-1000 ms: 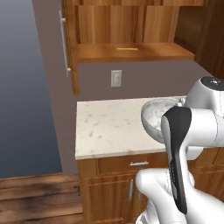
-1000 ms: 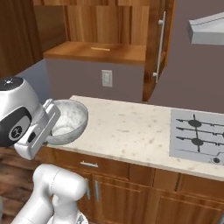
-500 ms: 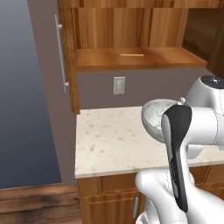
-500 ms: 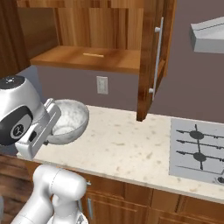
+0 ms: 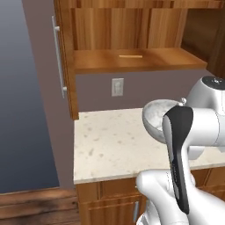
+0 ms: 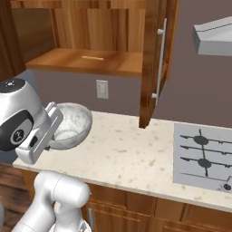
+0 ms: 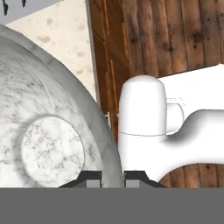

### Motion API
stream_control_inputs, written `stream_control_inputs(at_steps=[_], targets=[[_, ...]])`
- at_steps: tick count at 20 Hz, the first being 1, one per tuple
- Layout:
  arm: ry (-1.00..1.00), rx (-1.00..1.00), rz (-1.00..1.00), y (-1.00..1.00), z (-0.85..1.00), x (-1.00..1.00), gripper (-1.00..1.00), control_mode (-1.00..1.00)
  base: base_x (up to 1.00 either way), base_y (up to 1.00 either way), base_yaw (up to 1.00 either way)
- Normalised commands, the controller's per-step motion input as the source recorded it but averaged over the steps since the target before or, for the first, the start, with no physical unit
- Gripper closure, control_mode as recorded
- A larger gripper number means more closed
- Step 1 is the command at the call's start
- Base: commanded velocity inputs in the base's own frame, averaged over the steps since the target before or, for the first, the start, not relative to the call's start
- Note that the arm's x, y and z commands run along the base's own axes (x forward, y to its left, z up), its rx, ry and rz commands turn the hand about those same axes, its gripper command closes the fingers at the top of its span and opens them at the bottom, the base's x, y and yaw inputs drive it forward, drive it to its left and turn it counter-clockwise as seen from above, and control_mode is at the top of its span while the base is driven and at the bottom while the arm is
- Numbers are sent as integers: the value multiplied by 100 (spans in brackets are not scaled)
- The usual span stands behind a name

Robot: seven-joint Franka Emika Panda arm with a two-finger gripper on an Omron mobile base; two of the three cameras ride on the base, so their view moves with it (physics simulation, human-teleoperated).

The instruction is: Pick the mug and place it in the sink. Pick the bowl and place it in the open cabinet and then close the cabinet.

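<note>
— Claw (image 7: 113,177) status at this moment?

— Nearly closed, its two dark fingertips (image 7: 90,178) pinching the rim of the bowl (image 6: 69,125) between them; the hand view looks straight down into the speckled, stone-look basin with its flat round base.

— Where is the bowl?

— Held up tilted above the pale speckled surface (image 5: 115,145), its mouth turned toward 1 o'clock in the left base view, just in front of the white arm (image 5: 200,127). In the right base view it sits at about 8 o'clock of centre, beside the arm's round dark-capped joint.

— And the cabinet (image 6: 106,34)?

— Open, above and behind the bowl at 12 o'clock. Its reddish-brown shelf (image 5: 136,59) carries a thin pale strip. One door (image 6: 154,63) stands out edge-on at 1 o'clock in the right base view, silver bar handle (image 6: 159,63) vertical; the other hangs at 10 o'clock in the left base view.

— Anything around that?

— A wall socket (image 5: 117,86) under the shelf, a hob (image 6: 204,156) at 4 o'clock on the surface, and a grey hood (image 6: 214,38) above it.
</note>
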Motion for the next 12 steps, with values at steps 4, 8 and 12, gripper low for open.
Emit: stream_control_inputs(at_steps=[4,8,12], targets=[[0,0,0,0,0,0,100,100,15,0,4],[0,0,0,0,0,0,100,100,49,0,-4],[0,0,0,0,0,0,100,100,24,0,-6]])
